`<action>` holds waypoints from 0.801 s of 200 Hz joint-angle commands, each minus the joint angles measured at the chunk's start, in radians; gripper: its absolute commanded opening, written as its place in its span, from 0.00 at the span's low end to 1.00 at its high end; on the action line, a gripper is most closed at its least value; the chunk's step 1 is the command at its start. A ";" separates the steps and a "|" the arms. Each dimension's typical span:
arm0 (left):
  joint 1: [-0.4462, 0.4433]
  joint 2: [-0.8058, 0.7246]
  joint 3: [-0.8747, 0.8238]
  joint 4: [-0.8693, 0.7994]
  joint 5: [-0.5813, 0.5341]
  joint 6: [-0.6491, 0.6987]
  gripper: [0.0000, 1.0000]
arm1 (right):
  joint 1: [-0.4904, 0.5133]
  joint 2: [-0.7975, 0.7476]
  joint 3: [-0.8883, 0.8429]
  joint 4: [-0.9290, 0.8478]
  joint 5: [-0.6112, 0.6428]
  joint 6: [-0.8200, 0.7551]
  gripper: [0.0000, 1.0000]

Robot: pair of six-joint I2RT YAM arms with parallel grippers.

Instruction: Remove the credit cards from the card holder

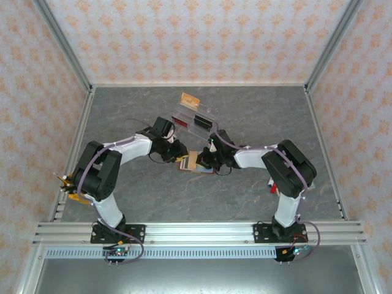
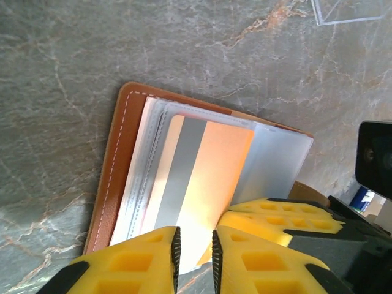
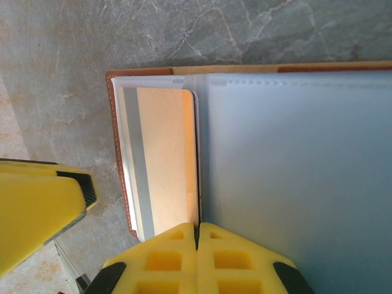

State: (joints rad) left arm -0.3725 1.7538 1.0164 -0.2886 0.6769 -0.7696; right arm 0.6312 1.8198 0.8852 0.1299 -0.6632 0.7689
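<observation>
Your workspace is a grey marbled table (image 1: 153, 202) boxed in by orange-patterned walls (image 1: 196, 37). From above, the small brown folding card holder (image 1: 195, 163) lies open at the centre. The left gripper (image 1: 179, 153) is at its 9 o'clock and the right gripper (image 1: 206, 160) at its 3 o'clock, both right against it. A clear plastic tray (image 1: 199, 122) sits near at 12 o'clock, and bare table spreads wide towards 6 o'clock.

On your left wrist camera, the tan-orange credit card (image 2: 208, 171) with a silver stripe sits in a clear pocket. Its near end lies under your left fingers, which stand a narrow slit apart.

On your right wrist camera, the right fingers are pressed together on the lower edge of a frosted plastic sleeve page (image 3: 294, 171). The card lies at their 11 o'clock, with the stitched leather edge beyond it at 9 o'clock.
</observation>
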 commanded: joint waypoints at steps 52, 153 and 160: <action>0.003 0.069 0.019 -0.024 0.056 0.042 0.14 | -0.017 -0.037 0.028 -0.120 0.059 -0.068 0.00; 0.000 0.118 0.027 -0.121 -0.056 0.085 0.06 | -0.043 -0.067 0.009 -0.161 0.058 -0.096 0.00; 0.001 0.117 0.025 -0.118 -0.056 0.084 0.06 | -0.046 -0.074 0.006 -0.165 0.056 -0.102 0.00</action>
State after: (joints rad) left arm -0.3729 1.8469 1.0416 -0.3332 0.6907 -0.7082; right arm 0.6006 1.7916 0.8997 0.0143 -0.6426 0.6994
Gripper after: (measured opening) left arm 0.067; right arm 0.049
